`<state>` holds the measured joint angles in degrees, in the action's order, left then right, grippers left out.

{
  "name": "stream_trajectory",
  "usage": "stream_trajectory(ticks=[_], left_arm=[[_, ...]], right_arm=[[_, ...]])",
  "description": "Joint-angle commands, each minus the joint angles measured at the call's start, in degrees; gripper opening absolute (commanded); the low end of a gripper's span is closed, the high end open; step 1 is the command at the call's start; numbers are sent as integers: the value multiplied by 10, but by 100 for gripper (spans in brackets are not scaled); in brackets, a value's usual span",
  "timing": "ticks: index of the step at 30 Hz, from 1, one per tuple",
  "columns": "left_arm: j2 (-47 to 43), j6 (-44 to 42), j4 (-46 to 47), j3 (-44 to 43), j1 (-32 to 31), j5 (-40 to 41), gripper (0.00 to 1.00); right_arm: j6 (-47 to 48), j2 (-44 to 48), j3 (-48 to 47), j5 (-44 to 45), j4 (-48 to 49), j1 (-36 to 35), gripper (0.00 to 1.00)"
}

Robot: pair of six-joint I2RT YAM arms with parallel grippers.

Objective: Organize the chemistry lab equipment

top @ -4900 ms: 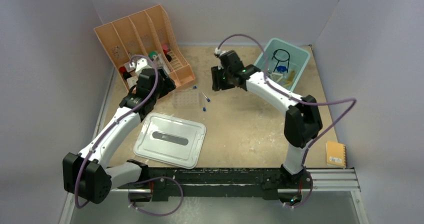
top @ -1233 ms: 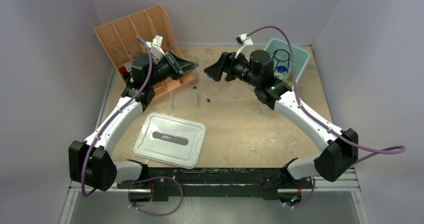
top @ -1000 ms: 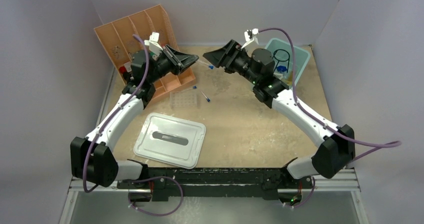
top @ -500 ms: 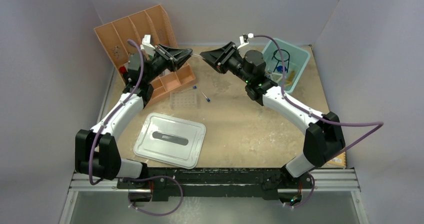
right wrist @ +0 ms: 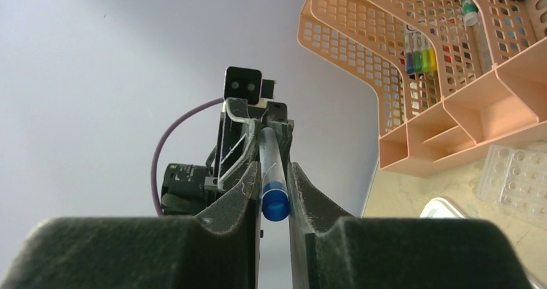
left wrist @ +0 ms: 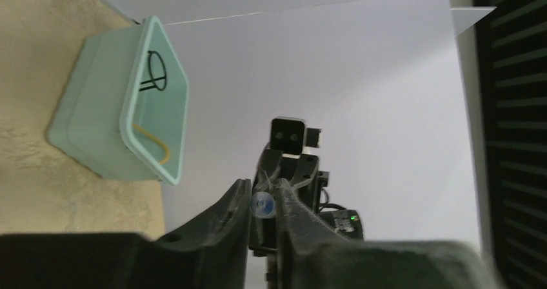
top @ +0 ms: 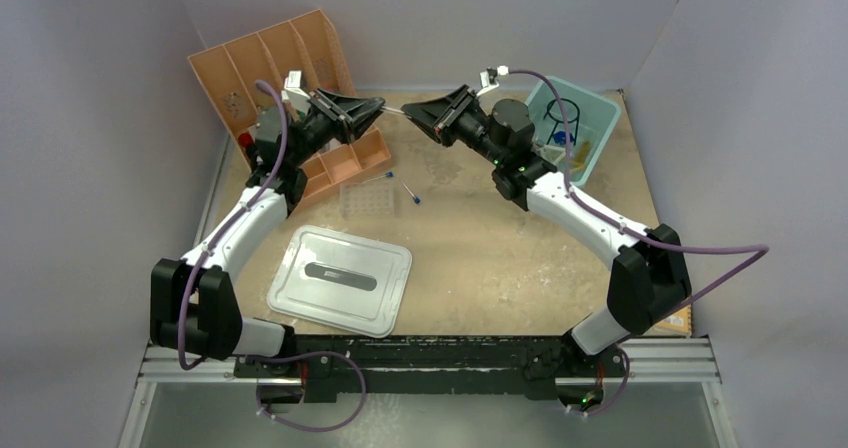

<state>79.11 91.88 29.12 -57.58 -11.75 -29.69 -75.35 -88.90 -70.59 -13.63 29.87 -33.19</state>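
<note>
A blue-capped thin tube (top: 394,111) hangs in the air above the back of the table, bridging my two grippers, which face each other tip to tip. My left gripper (top: 379,108) is shut on its clear end (left wrist: 262,204). My right gripper (right wrist: 276,187) has its pads pressed on both sides of the blue cap (right wrist: 275,206). Two more blue-capped tubes (top: 410,194) lie on the table beside the clear tube rack (top: 365,200). The black wire ring (top: 562,118) and amber hose (left wrist: 155,146) sit in the teal bin (top: 603,116).
The peach slotted organizer (top: 280,60) stands at the back left, just behind the left gripper. A pale grey lid (top: 340,279) lies front left. A yellow notebook (top: 686,320) peeks out at the right edge. White walls close in the table.
Over the last second the right gripper's jaws closed from wide open onto the tube's blue cap. Both arms have risen slightly and are still moving.
</note>
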Motion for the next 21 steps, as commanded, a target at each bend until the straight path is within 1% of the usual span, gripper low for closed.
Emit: stream_trajectory(ticks=[1, 3, 5, 6, 7, 8, 10, 12, 14, 15, 17, 21], left_arm=[[-17, -57, -33, -15, 7, -1, 31], [-21, -121, -107, -30, 9, 9, 53], [-26, -238, -240, -62, 12, 44, 64], [-29, -275, -305, -77, 14, 69, 67], [-32, -340, -367, -90, 15, 103, 68], [-36, -385, -426, -103, 16, 145, 69], [-44, -459, -513, -122, 17, 234, 71], [-55, -507, -573, -130, 17, 321, 71], [-69, -541, -613, -132, 17, 381, 71], [-75, -553, -623, -131, 17, 400, 72], [-86, -567, -632, -129, 17, 413, 72], [-104, -568, -627, -118, 17, 397, 71]], right_arm=[[13, 2, -25, -41, 17, 2, 6], [43, 4, -25, -46, -17, 6, 6], [93, 5, -29, -43, -67, 10, 6], [120, 4, -34, -38, -106, 12, 6], [158, 1, -43, -31, -140, 13, 6], [195, -4, -55, -24, -184, 14, 6], [276, -28, -97, -16, -261, 14, 7], [366, -66, -154, 26, -367, 12, 7], [440, -110, -208, 33, -454, 8, 7], [470, -130, -235, 42, -494, 6, 8], [512, -168, -280, 60, -563, -4, 8], [556, -225, -342, 110, -614, -42, 9]])
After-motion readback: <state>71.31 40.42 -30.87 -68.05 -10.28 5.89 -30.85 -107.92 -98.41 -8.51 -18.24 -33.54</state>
